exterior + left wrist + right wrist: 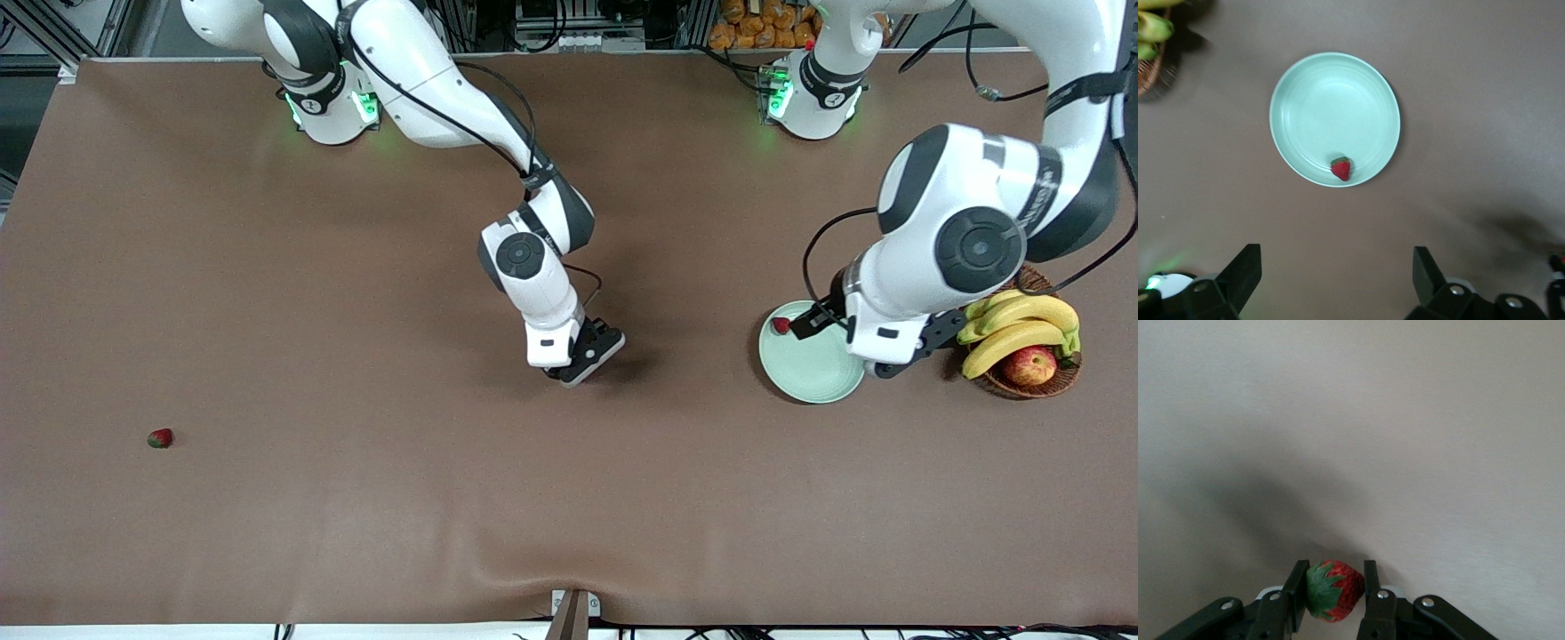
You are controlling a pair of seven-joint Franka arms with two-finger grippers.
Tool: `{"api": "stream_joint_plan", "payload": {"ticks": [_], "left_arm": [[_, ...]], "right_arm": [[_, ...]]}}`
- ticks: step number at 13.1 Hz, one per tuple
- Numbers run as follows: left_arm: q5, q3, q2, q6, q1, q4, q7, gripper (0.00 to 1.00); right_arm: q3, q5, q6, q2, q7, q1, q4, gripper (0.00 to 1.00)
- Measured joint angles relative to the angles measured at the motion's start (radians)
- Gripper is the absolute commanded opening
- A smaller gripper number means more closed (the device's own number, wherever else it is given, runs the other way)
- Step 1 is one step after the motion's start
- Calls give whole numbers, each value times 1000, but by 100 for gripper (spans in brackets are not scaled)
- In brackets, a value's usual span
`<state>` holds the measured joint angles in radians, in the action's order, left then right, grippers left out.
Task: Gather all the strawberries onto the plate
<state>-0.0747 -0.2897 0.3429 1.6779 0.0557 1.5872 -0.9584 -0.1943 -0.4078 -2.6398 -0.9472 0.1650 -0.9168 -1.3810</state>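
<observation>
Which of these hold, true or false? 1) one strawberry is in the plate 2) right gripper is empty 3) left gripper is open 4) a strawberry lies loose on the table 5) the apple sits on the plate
1) True: one strawberry lies in the plate, near its rim.
2) False: the right gripper is shut on a held strawberry over bare table.
3) True: the left gripper hangs open above the plate.
4) True: a loose strawberry lies toward the right arm's end of the table.
5) False: the apple is in the wicker basket with the bananas.
</observation>
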Motion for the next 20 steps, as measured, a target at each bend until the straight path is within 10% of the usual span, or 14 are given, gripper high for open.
{"api": "stream_joint_plan", "payload": {"ticks": [1,2,3,4,15,20], "left_arm": [[0,0,21,13,13,0,-37,100],[0,-1,40,28,26,0,-73,100],[0,-1,56,43,39,0,-108,100],[1,-2,70,61,54,0,-145,100],[93,-4,231,344,187,-1,-494,100],[96,-5,338,546,272,-57,-682,100]], "right_arm": [[12,0,-1,-11,-22,-2,23,0],[18,0,-1,-18,-37,-3,42,22],[20,0,0,-25,-42,-4,57,86],[20,0,0,-32,-42,-4,66,100],[-38,0,36,86,-52,81,70,100],[-249,0,320,159,-51,118,29,100]]}}
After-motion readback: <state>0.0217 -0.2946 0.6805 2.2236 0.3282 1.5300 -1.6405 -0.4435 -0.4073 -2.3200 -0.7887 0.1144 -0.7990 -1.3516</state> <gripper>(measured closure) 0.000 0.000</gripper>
